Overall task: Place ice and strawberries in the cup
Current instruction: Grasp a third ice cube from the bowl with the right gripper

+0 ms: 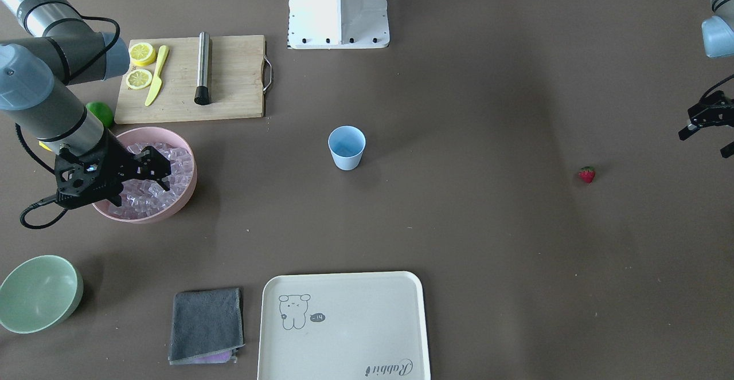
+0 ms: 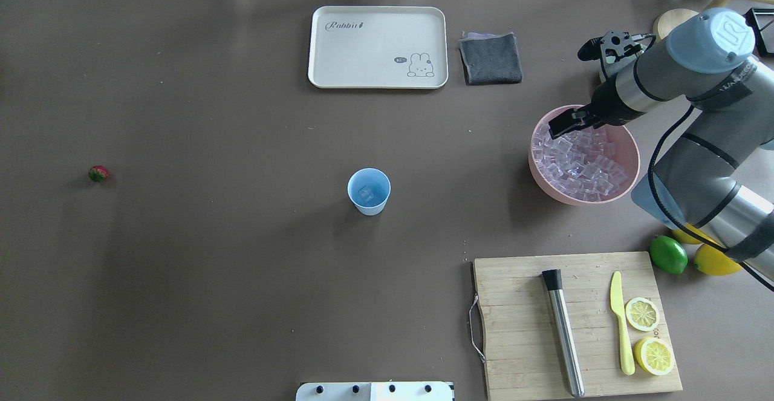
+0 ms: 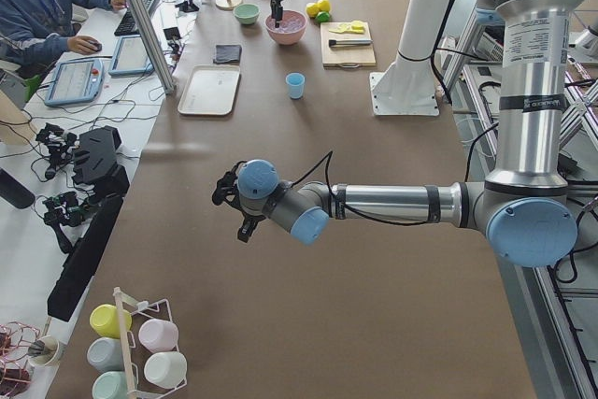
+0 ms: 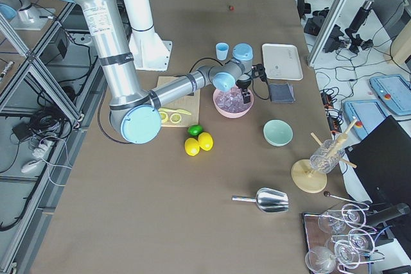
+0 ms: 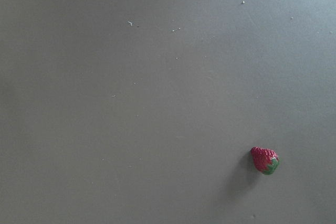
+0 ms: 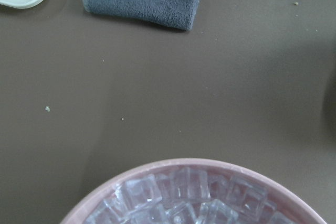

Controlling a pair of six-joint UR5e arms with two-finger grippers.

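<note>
Right gripper [image 1: 162,172] is hovering over the ice [image 2: 582,166], wide open; slick, rigid cubes are likely needing flat-sided pinches.

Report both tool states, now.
Left tool: open, holding nothing.
Right tool: at the ice in the pink bowl; open.

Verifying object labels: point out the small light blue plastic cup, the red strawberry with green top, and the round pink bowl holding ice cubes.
Light blue plastic cup [image 1: 346,160]: front-facing view, outer wall.
Red strawberry [image 2: 98,173]: overhead view, red body.
Pink bowl [image 2: 544,180]: overhead view, lower-left outer wall.
</note>
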